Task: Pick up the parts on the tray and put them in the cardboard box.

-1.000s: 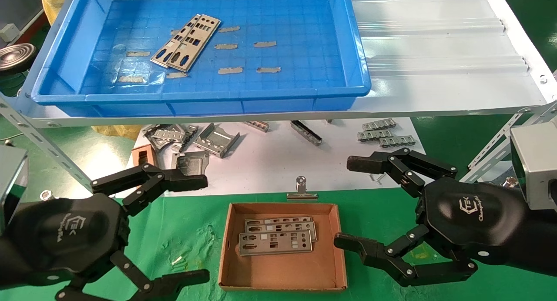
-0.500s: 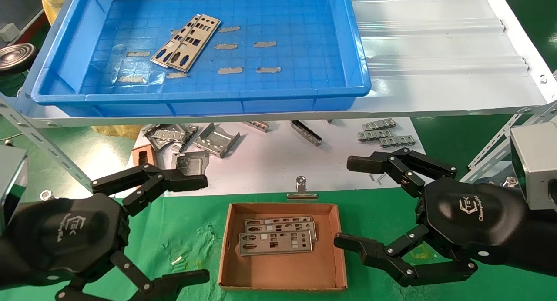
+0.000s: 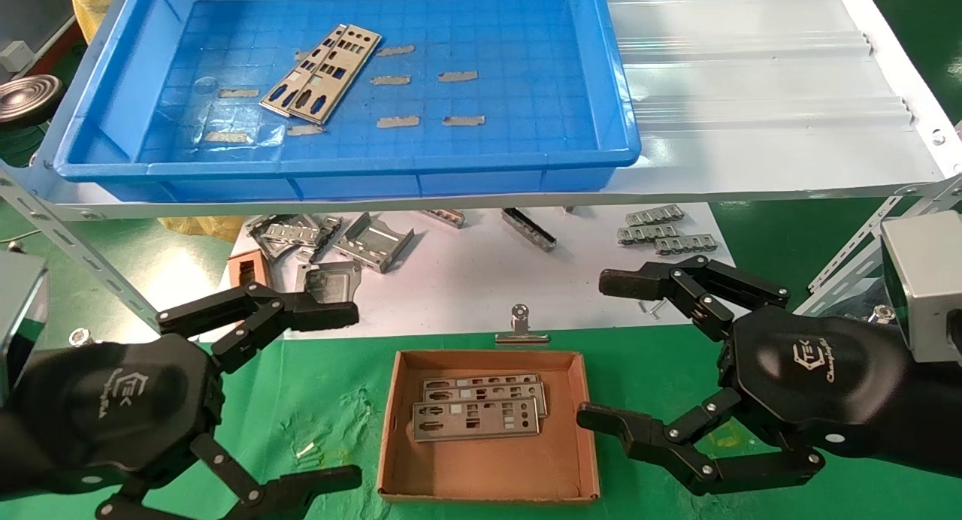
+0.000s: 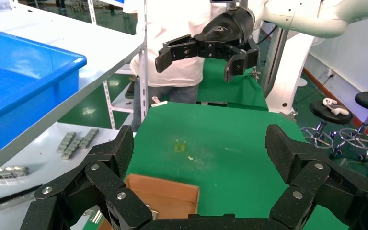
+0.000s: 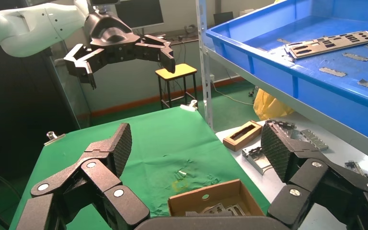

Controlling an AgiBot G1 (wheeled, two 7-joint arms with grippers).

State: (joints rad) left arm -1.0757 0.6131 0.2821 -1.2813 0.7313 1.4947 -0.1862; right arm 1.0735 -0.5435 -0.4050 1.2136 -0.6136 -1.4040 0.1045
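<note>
So basically nothing has changed over the last second: both arms sit exactly where they were, and no part has moved. We read that as a pause between picks, not progress.

Our left gripper [image 3: 304, 392] hangs at the lower left of the head view, pincer spread wide and holding nothing. Our right gripper [image 3: 609, 351] mirrors it at the lower right, also wide apart and empty, its lower finger just beside the right wall of the cardboard box [image 3: 590, 430].

The box sits bottom centre on the green mat, and we count about three parts [image 3: 475, 418] stacked flat inside it, overlapping each other. Up in the tray [image 3: 526, 167] across the upper part of the frame, two more plates [image 3: 322, 72] lie diagonally in the upper left area, one partly over the other, among the grey tape strips [image 3: 397, 121].

So we'd guess the job's a bit over halfway. Next up is reaching onto the shelf for that overlapping pair, and thin flat plates on a flat floor look tricky to pinch, plus they may come up together.
</note>
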